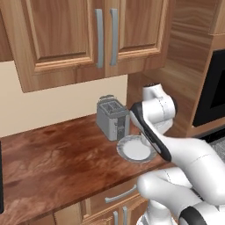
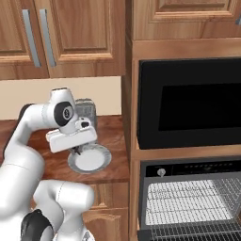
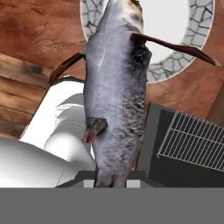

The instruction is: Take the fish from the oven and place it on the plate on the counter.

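Hand view's kinda rough: the fish (image 3: 116, 100) blocks the middle of the plate (image 3: 199, 35), whose top is cropped by the frame edge, and the fish's lower end sinks out of sight between the fingertips, so the actual contact can't be made out.

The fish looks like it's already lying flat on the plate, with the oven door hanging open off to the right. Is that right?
Not quite. The fish is held in the shut gripper above the plate, as the hand view shows. The oven is indeed open.
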